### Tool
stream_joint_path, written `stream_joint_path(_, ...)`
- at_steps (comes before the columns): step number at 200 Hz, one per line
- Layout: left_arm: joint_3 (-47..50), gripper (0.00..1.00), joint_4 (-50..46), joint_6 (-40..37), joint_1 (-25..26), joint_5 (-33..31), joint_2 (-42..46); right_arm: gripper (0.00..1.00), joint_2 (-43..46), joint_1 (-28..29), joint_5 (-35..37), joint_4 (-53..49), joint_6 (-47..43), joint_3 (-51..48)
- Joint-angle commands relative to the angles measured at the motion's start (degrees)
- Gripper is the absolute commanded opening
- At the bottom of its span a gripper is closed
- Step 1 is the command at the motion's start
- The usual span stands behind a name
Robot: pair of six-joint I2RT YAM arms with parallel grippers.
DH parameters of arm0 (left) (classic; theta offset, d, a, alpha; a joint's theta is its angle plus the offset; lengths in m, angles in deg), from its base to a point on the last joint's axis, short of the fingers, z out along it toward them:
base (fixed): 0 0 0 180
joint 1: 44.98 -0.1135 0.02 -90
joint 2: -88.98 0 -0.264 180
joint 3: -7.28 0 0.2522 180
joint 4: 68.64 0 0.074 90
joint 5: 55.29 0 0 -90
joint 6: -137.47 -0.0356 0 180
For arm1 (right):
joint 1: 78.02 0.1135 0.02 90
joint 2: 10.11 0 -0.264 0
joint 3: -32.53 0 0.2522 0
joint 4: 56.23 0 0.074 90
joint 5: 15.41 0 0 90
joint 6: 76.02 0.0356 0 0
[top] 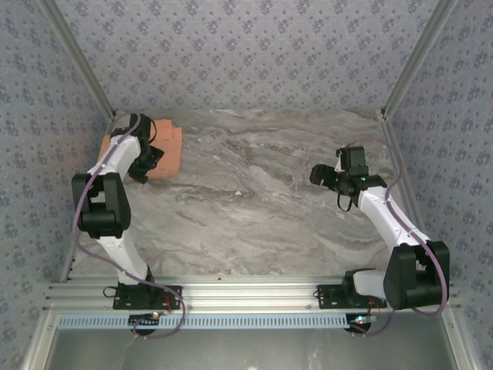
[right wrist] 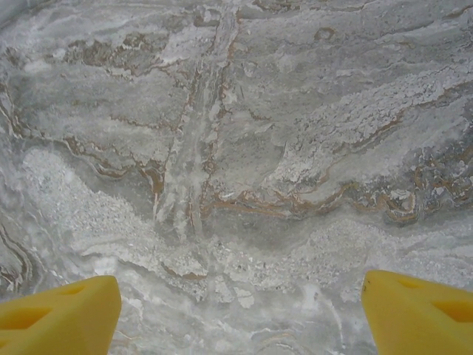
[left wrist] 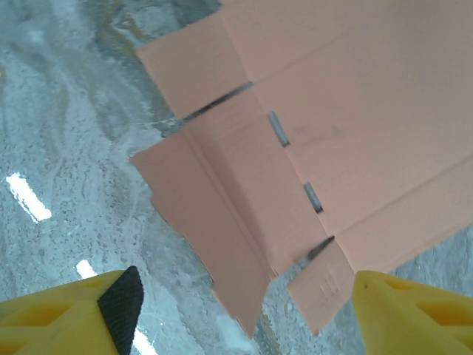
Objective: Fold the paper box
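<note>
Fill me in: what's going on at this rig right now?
Two arms are set to fold a paper box, a salmon-orange card sheet lying at the far left of the marble table. The left claw hovers open over the sheet's notched flap edge, gripping nothing. The sheet looks mostly flat, not yet folded into a box. The right claw is open over bare table on the right side, well away from the sheet.
</note>
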Motion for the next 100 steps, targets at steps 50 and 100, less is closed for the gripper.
stream_joint_path(50, -1.8, 0.58, 1.0, 5.4, -2.7, 5.4, -9.7, 0.85, -2.8, 2.0, 2.4, -4.2, -2.9, 3.3)
stream_joint_path(100, 3.5, 0.12, 4.6, -3.7, -2.0, 4.0, -1.3, 0.85, -1.8, 4.3, 6.3, -6.2, -3.4, 4.0)
